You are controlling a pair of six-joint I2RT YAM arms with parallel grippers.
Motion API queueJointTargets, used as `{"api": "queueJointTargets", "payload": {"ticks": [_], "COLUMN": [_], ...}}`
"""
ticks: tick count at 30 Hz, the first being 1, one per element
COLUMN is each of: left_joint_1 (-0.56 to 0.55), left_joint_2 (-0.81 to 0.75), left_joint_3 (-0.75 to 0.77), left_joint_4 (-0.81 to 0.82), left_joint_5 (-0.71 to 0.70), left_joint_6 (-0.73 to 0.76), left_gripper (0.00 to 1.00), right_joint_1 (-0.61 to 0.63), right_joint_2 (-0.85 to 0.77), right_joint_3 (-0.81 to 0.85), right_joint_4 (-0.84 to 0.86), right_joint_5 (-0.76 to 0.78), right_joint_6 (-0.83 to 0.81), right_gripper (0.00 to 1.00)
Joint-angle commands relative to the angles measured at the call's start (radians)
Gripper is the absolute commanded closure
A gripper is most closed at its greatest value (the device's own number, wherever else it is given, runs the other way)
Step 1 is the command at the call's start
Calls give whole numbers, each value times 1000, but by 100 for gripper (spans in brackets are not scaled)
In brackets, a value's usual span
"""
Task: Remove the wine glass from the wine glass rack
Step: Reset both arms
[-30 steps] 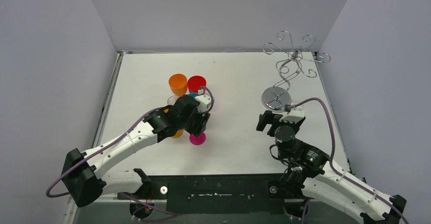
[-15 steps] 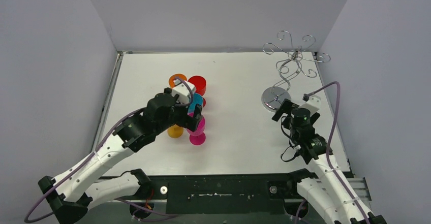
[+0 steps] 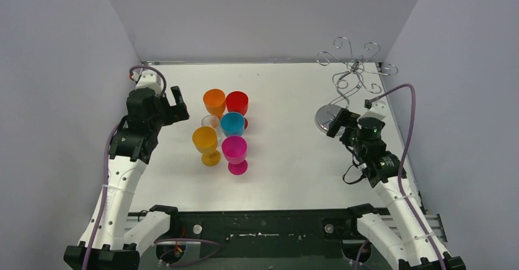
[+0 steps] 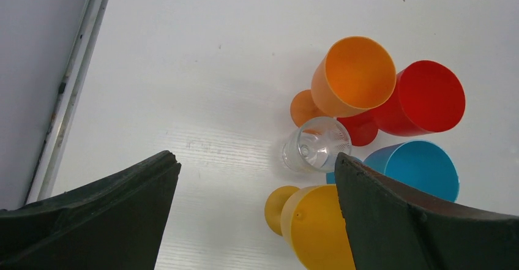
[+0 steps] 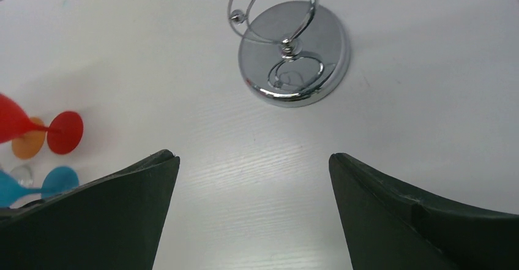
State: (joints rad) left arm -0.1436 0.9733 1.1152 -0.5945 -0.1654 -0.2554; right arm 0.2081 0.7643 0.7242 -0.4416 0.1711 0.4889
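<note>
The wine glass rack (image 3: 353, 73) stands at the far right on its shiny disc base (image 5: 294, 56); no glass hangs from its curled hooks. Several wine glasses stand upright in a cluster mid-table: orange (image 3: 214, 101), red (image 3: 237, 102), blue (image 3: 232, 123), clear (image 4: 315, 146), yellow (image 3: 205, 140) and pink (image 3: 234, 150). My left gripper (image 3: 179, 106) is open and empty, raised to the left of the cluster. In its wrist view the left gripper (image 4: 257, 158) looks down on the glasses. My right gripper (image 3: 338, 123) is open and empty, close to the rack's base, which lies ahead of the right gripper (image 5: 254, 156).
Grey walls close the table in on the left, back and right. A metal strip (image 4: 67, 92) runs along the table's left edge. The rack sits near the right wall.
My left gripper opened off the pink glass, leaving it standing, and swung back up and left. My right gripper moved toward the rack's base.
</note>
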Motion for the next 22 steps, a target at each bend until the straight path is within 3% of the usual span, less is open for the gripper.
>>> {"api": "queueJointTargets", "payload": {"ticks": [1, 7, 22], "left_joint_1": [7, 6, 7], "left_joint_2": [-62, -175, -170], "left_joint_3": [-5, -37, -29], "left_joint_4": [-38, -81, -168], "left_joint_5": [-145, -351, -380], "left_joint_6": [-88, -125, -118], "left_gripper": [3, 3, 3], "right_joint_1": [-2, 14, 15], "right_joint_2": [-13, -84, -82], "right_joint_3": [16, -48, 44], "right_joint_4": [37, 78, 26], "right_joint_5": [-236, -312, -299], "right_joint_6": [-83, -76, -106], "right_gripper": [0, 0, 0]}}
